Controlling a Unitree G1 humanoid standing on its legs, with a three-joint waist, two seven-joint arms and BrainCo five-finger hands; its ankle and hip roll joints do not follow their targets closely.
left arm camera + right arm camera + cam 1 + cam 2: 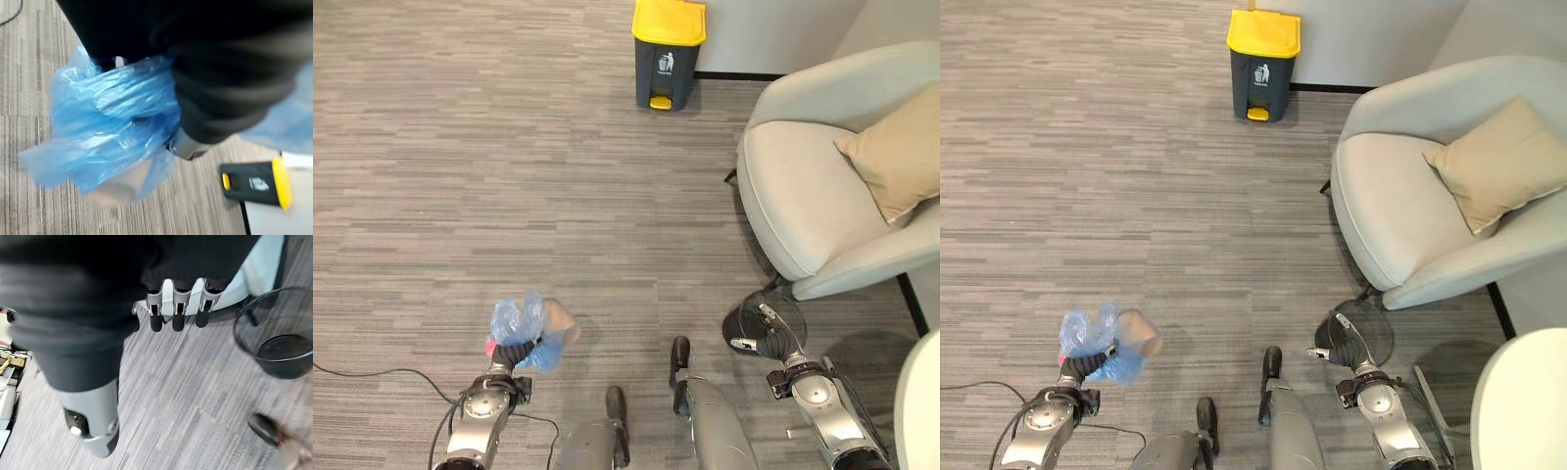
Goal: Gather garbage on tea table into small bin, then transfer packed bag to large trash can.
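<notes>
Carpet (558,196) lies bare between bagged left robot hand (514,354) and bin (668,54).

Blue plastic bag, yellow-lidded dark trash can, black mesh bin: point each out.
Blue plastic bag (519,321): left eye view, crumpled upper part.
Yellow-lidded dark trash can (668,22): left eye view, lid.
Black mesh bin (249,340): right wrist view, wall.

Even, bright overhead light, no glare for you. Soft shadow under the armchair (822,186). Both wrist views are motion-blurred: blue bag (112,127) smeared, mesh bin (279,333) and the near dark covers out of focus.
</notes>
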